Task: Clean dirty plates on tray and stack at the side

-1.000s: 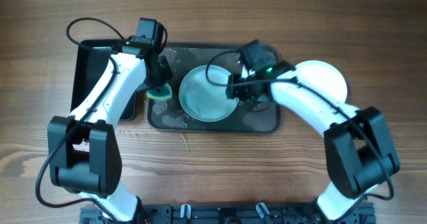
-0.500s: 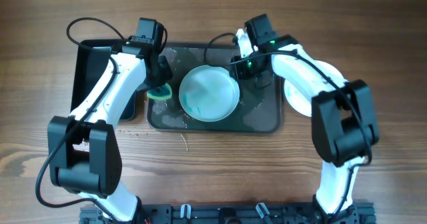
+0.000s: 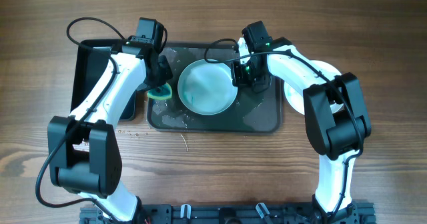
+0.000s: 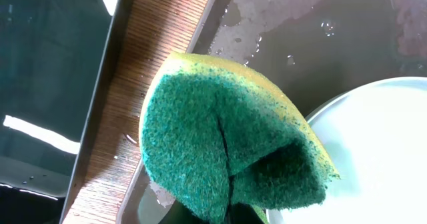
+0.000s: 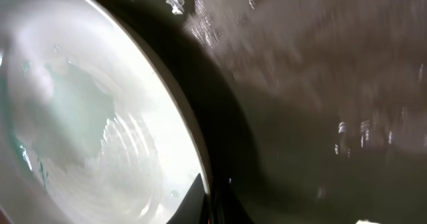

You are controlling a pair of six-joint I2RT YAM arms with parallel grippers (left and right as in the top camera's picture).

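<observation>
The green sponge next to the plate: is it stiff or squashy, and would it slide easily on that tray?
Probably squashy: the sponge is folded over on itself, creased down its green face. Likely light, though perhaps soaked, since the tray is wet. Its rough green side would probably drag rather than slip.

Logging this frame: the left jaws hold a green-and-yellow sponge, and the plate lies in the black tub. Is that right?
Not quite. The overhead view shows the plate lying on the dark grey tray, not in the black tub. The left jaws do hold the green-and-yellow sponge.
</observation>
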